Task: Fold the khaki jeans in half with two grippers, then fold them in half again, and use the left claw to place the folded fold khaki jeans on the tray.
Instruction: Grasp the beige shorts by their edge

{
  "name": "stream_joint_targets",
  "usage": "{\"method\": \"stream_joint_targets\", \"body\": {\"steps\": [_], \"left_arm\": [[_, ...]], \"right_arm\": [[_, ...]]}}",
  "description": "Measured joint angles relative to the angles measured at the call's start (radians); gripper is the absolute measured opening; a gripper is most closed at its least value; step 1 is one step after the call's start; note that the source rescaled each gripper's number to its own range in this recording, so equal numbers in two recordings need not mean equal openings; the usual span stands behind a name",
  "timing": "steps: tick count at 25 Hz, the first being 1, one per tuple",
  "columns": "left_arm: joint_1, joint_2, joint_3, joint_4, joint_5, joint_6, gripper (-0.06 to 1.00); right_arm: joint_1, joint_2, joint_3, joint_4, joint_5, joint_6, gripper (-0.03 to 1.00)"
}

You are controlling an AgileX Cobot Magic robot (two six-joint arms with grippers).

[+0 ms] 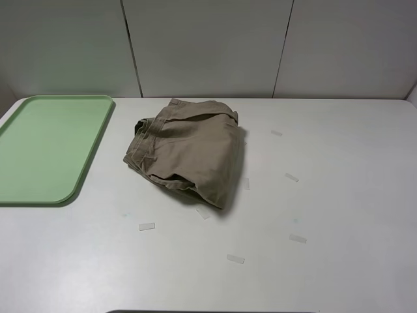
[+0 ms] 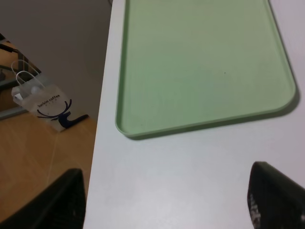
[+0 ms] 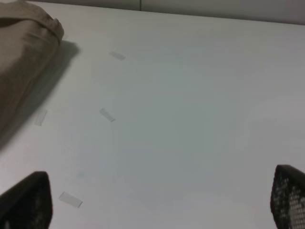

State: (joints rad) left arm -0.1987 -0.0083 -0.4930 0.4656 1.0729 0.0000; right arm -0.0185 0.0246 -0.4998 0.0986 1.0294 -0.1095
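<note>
The khaki jeans (image 1: 189,150) lie folded in a rumpled bundle on the white table, just right of the tray; their edge shows in the right wrist view (image 3: 21,62). The pale green tray (image 1: 45,147) lies bare at the far left and fills the left wrist view (image 2: 200,67). Neither arm shows in the exterior high view. My left gripper (image 2: 167,202) is open and holds nothing, over the table near the tray's corner. My right gripper (image 3: 157,202) is open and holds nothing, over bare table right of the jeans.
Several small clear tape strips (image 1: 291,177) lie scattered on the table around the jeans. The table's left edge (image 2: 97,143) drops to a wooden floor, where a clear bag (image 2: 40,98) stands. A white panelled wall (image 1: 208,45) stands behind the table.
</note>
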Motion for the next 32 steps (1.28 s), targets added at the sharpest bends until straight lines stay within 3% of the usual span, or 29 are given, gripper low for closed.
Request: {"method": "stream_joint_targets", "body": {"steps": [32], "left_arm": [[0.0, 0.0, 0.0, 0.0, -0.004, 0.0, 0.73]], "right_arm": [[0.0, 0.0, 0.0, -0.001, -0.001, 0.0, 1.0]]}}
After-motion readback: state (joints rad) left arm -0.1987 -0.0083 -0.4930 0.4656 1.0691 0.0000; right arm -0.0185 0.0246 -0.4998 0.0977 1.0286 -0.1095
